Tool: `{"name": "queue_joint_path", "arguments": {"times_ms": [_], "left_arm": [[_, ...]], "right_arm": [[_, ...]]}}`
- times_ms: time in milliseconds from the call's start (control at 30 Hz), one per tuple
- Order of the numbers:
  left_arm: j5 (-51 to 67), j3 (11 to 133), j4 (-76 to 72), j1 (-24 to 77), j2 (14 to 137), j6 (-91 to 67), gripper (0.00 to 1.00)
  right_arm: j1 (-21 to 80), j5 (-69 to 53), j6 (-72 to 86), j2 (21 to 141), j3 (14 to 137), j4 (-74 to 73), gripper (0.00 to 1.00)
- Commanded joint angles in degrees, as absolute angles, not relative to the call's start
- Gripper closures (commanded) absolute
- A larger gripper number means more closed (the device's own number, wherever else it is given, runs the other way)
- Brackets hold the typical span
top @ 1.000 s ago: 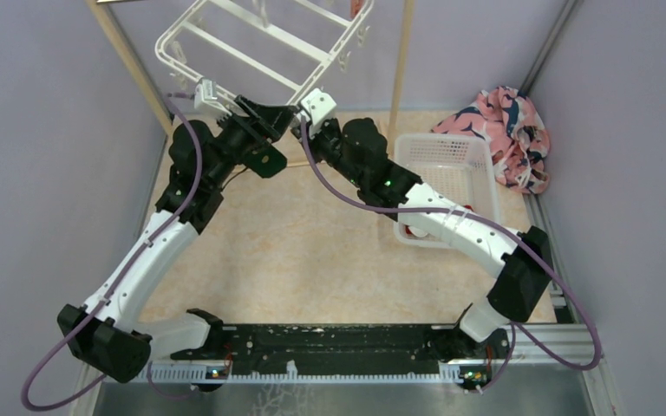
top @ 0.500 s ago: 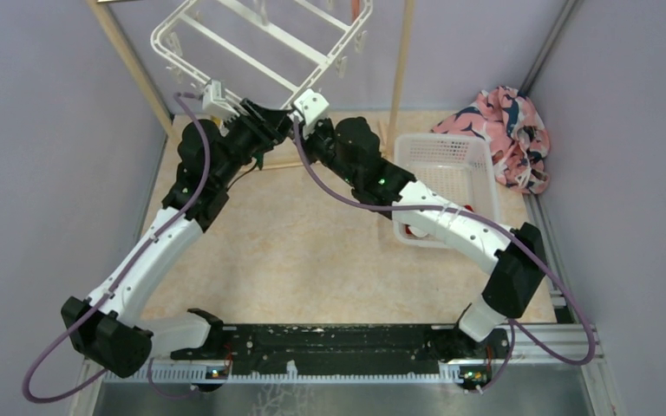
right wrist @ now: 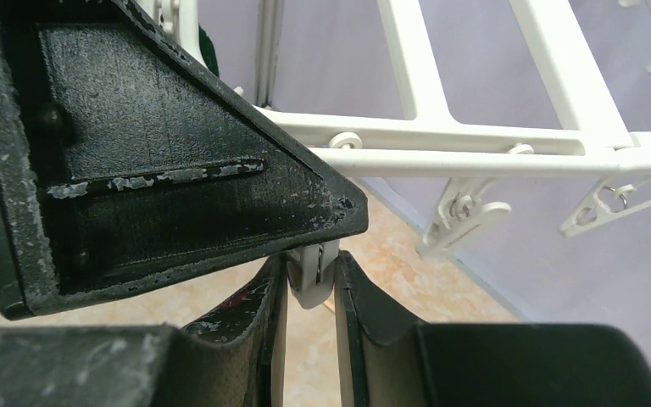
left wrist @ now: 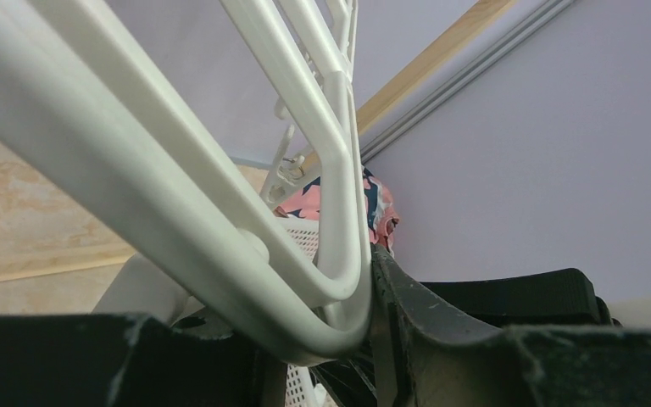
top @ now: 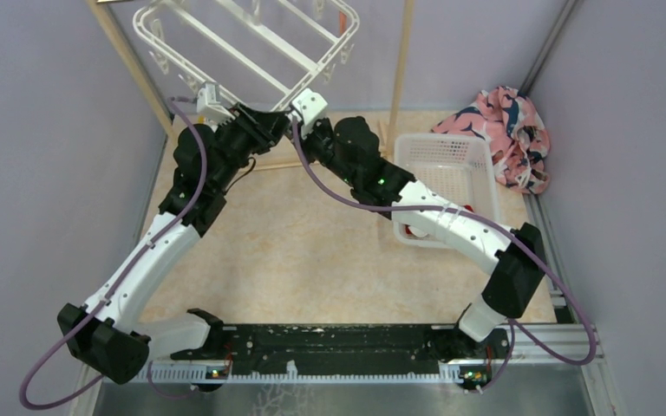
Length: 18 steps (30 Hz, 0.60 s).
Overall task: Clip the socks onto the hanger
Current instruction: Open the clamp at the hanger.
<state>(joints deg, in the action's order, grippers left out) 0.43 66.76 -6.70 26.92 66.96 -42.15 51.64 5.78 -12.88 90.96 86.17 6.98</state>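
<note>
The right claw is clenched on a clip of the hanger just above it. The hanger's corner lies between the jaws of the left claw; grasped or not, I cannot tell. Uneven pulling may tear the clip.

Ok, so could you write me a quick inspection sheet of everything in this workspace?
Surface: beige marbled tabletop.
Job's things: white hanger at the far end; socks partly seen hanging from it, one orange-red, one dark green.
Clutter: white basket; pink-and-navy cloth heap beside it.
Grippers: left fingers straddle the hanger's corner, grip unclear; right fingers pinch a clip.
Cables: a purple cable loops off each arm.
Surroundings: lilac walls, wooden poles.
</note>
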Motion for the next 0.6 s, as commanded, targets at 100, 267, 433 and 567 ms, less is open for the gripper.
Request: {"name": "queue_joint_path", "arguments": {"times_ms": [100, 267, 433, 567], "left_arm": [[0.6, 66.1, -8.9, 27.4, 65.5, -41.0, 1.00], [0.9, 65.9, -8.8, 27.4, 65.8, -40.1, 1.00], [1.8, 66.6, -8.8, 27.4, 65.9, -39.5, 1.00], [2.8, 66.6, -9.0, 27.4, 66.0, -39.0, 1.00]], "right_arm": [[51.9, 7.3, -12.7, 90.9, 87.9, 8.5, 1.00], [51.9, 8.1, -12.5, 90.2, 87.1, 9.0, 1.00], [51.9, 8.8, -12.1, 87.4, 83.5, 11.1, 0.59], [51.9, 9.7, -13.5, 84.2, 80.0, 11.5, 0.50]]}}
